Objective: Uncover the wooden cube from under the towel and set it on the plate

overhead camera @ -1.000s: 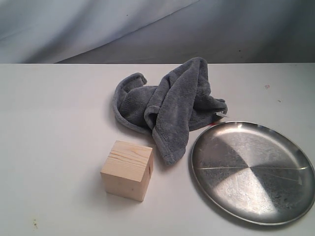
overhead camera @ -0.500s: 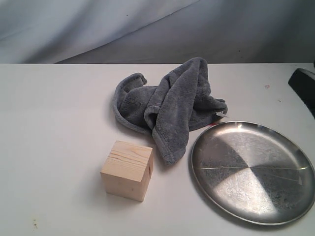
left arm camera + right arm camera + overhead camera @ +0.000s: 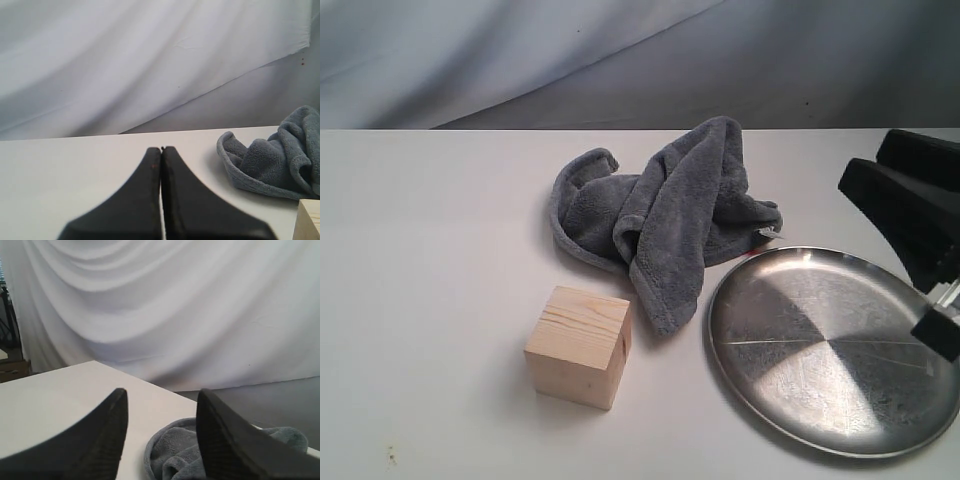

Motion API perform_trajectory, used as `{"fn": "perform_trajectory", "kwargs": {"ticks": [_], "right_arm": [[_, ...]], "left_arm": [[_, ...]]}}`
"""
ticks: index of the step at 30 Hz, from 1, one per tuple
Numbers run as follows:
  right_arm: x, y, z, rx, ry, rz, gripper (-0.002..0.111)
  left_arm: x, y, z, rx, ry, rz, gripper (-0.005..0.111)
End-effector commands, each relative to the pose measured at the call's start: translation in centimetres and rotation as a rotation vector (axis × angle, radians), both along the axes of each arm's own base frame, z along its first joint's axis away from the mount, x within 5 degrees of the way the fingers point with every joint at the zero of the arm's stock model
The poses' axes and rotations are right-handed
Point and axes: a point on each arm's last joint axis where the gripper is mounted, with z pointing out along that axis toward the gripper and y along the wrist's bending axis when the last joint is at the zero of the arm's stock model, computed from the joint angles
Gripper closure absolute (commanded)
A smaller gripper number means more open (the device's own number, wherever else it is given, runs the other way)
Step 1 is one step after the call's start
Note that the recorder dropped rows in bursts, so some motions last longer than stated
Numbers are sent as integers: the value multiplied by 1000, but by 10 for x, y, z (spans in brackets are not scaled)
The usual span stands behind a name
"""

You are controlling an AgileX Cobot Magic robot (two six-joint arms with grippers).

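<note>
Pale, grain-lined wooden cube (image 3: pixel 578 347) is sitting fully uncovered on the white worktop (image 3: pixel 440 250), upright, one corner edge facing the exterior camera. Nothing is touching it.

Fluffy blue-grey terry towel (image 3: pixel 665 215) is lying bunched at about 1 o'clock from the cube. Its hanging flap is ending just beside the cube's far right corner; I cannot tell whether the two are touching.

Large round shiny silver metal plate (image 3: pixel 830 350) is lying at 3 o'clock from the cube, bare, with its rim near the towel's tagged edge.

Right hand (image 3: pixel 865 165) is hovering at about 1 o'clock over the plate's rim, fingers spread and pinching nothing. Left hand (image 3: pixel 161 148) is out of the exterior view, fingers pressed together, empty.

Judgement: uncovering is done; grasping and placing are not yet begun.

Risks from here:
- The spread looks narrow for this block, so the fingers could be landing on its top and shoving it.
- The cube is sitting turned, so gripping across corners would be twisting it loose.
- Reaching over could be snagging the towel flap and dragging it along.
- Releasing on the raised rim would be tipping the cube, and slick metal could let it slide.
</note>
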Motion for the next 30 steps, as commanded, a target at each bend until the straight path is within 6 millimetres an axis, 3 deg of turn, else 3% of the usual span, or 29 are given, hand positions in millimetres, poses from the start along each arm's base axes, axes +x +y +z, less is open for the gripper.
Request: {"fn": "perform_trajectory", "kwargs": {"ticks": [1,9,18,24,30], "right_arm": [[7,3,-6,37,50,24,67],[24,18,-1,-54,109,7,67],[26,28,7,-99,127,-12,67],[36,31,-6,-109,200,-25,67],[39,53,-27,-150,264,87,67]], "left_arm": [[0,0,0,-5,-10,3,107],[0,0,0,-5,-10,3,107],[0,0,0,-5,-10,3,107],[0,0,0,-5,-10,3,107],[0,0,0,-5,-10,3,107]]}}
